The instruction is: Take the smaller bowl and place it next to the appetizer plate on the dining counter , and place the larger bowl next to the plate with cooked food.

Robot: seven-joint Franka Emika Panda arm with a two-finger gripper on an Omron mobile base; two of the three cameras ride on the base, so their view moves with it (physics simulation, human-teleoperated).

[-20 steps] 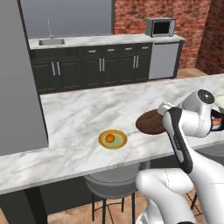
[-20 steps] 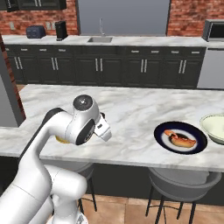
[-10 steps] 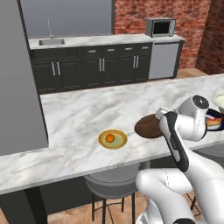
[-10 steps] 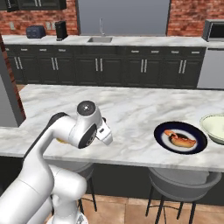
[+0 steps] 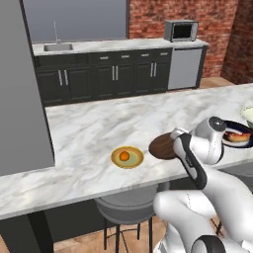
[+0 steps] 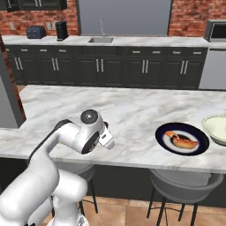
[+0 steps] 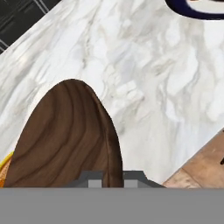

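The smaller bowl (image 5: 161, 147), dark brown wood with grain, is held low over the dining counter (image 5: 89, 128), just right of the appetizer plate (image 5: 127, 157), a yellow-tan plate with an orange ball. My gripper (image 5: 174, 143) is shut on the bowl's right rim. In the hand view the smaller bowl (image 7: 65, 135) rises from between my gripper's (image 7: 111, 177) tips, and a yellow sliver of the appetizer plate (image 7: 3, 169) shows at the left edge. The plate with cooked food (image 6: 182, 139) lies far right, with the larger bowl (image 6: 216, 129) beside it. I cannot tell whether the brown bowl touches the counter.
Grey bar stools (image 5: 126, 210) stand under the counter's near edge. Behind, a wall counter with dark cabinets (image 5: 118, 76) carries a sink (image 5: 58, 47) and a microwave (image 5: 181, 30). A grey block (image 5: 22, 84) rises at the left. Bare marble (image 6: 132, 106) lies between my arm and the dark plate.
My arm has swung left and down, carrying the brown bowl closer to the yellow-tan plate and lower toward the counter. The plates and the cream bowl have not moved.
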